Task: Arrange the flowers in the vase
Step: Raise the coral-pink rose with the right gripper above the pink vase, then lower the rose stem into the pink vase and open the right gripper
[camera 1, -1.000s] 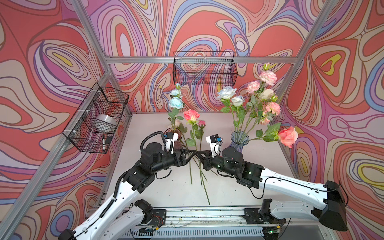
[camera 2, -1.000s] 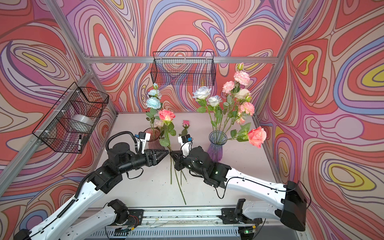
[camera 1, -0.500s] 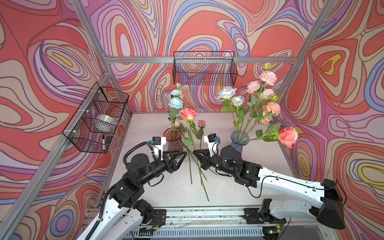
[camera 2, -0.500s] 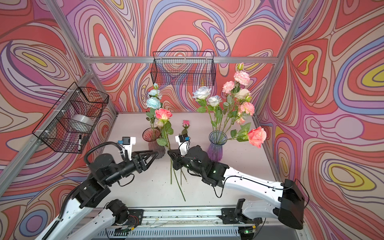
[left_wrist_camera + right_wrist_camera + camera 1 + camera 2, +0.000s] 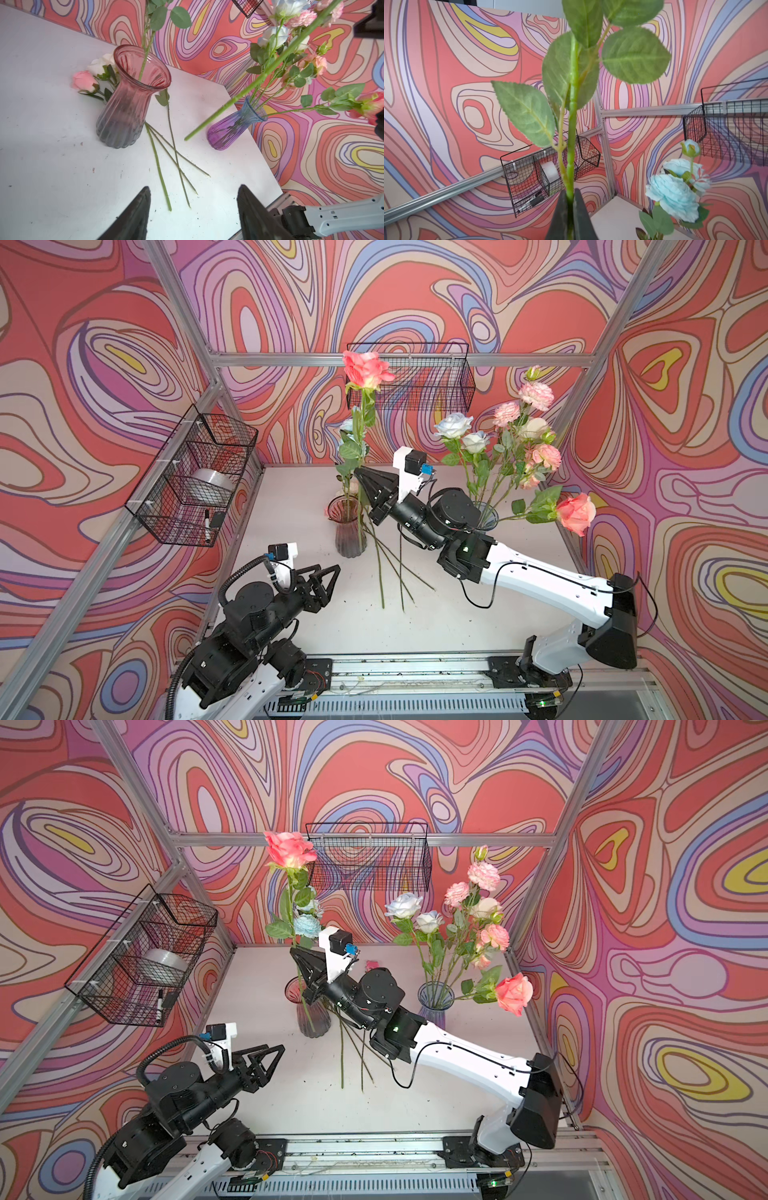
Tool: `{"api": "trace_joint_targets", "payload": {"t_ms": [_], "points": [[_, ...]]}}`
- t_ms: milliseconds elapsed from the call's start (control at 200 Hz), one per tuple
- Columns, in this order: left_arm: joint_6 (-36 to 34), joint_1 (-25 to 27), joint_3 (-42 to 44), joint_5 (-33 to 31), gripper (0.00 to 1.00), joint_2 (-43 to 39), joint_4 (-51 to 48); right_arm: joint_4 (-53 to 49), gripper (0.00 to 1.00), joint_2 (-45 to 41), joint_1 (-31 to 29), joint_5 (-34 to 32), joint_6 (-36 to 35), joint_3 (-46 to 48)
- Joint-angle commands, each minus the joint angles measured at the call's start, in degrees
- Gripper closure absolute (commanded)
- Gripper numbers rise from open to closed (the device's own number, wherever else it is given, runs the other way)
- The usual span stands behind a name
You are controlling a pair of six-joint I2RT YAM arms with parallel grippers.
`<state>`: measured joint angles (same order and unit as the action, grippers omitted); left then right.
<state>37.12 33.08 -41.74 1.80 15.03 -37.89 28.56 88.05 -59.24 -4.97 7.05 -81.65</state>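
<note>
Two glass vases stand on the white table (image 5: 291,506): a pink vase (image 5: 348,531) near the centre and a purple vase (image 5: 434,1002) toward the right wall.

My right gripper (image 5: 360,472) is clamped on the green stem (image 5: 572,124) of a coral rose (image 5: 365,369). I hold it nearly upright, with the bloom high in front of the back-wall wire basket (image 5: 415,381). The grip sits below the leaves, and the right wrist view shows both fingers (image 5: 581,212) pressed against the stem. In the left wrist view the stem's cut end (image 5: 187,138) hangs in the air between the two vases, inside neither.

My left gripper (image 5: 329,570) is well apart from the flowers, well above the near left of the table, jaws spread and empty.

The pink vase carries pale blue roses (image 5: 307,925). The purple vase carries the main bunch (image 5: 511,439) of white and pale blue roses and pink carnations, with one drooping rose (image 5: 575,512), coral, leaning toward the right wall.

Several loose stems (image 5: 162,166) lie on the table in front of the pink vase. A pink bud (image 5: 83,81) and a white bloom (image 5: 99,64) lie just beside that vase.
</note>
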Motion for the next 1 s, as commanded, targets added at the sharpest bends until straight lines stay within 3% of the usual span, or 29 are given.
{"api": "trace_joint_targets", "payload": {"t_ms": [0, 305, 561, 851, 996], "points": [[-0.24, 0.32, 0.62, -2.45, 0.32, -2.72, -4.23, 6.26, 1.0, 3.85, -0.26, -0.31, -6.84, -3.84], [-1.52, 0.32, 1.14, -2.68, 0.3, -3.82, -5.74, 10.05, 1.0, 13.13, 0.66, -5.13, -13.88, -14.14], [-1.69, 0.34, 1.37, -1.86, 0.29, -4.12, -5.79, 4.66, 1.0, 20.38, 4.97, -4.27, -7.86, -20.36], [-1.12, 0.32, 1.72, -2.26, 0.27, -4.48, -5.91, -3.11, 1.0, 21.52, 5.32, -3.46, -4.92, -12.88], [-0.5, 0.32, 2.03, -2.21, 0.27, -4.21, -5.77, -4.54, 1.0, 22.25, 4.56, -6.93, -3.76, -10.35]]}}
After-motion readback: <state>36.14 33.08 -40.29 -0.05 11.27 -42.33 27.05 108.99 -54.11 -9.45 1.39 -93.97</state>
